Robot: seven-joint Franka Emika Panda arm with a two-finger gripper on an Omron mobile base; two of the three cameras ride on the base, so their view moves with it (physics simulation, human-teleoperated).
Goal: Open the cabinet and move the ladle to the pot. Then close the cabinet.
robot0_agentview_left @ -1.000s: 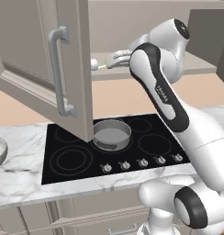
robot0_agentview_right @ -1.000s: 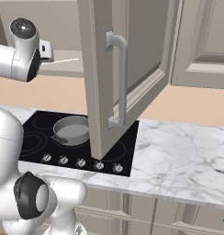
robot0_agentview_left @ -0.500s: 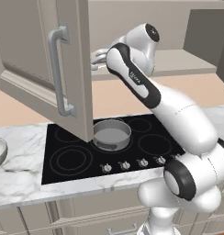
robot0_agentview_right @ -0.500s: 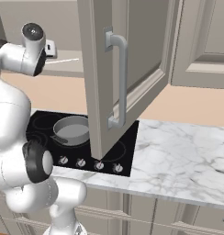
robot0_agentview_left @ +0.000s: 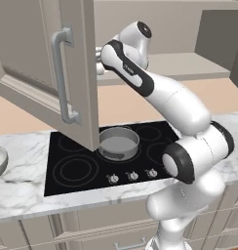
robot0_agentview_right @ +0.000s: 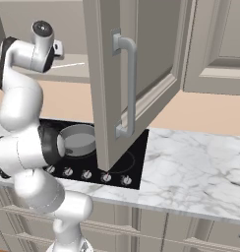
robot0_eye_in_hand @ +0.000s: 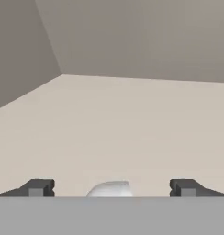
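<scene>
In the hand view the claw [robot0_eye_in_hand: 111, 188] is seen spread wide, its tips on both sides of a pale round lump, judged to be the ladle [robot0_eye_in_hand: 110, 188] on the cabinet shelf [robot0_eye_in_hand: 123, 128]. It is likely light, hard and slippery, best pinched on its thin handle. The handle is cut off here. The pot [robot0_agentview_left: 119, 142] waits on the stove below.
</scene>
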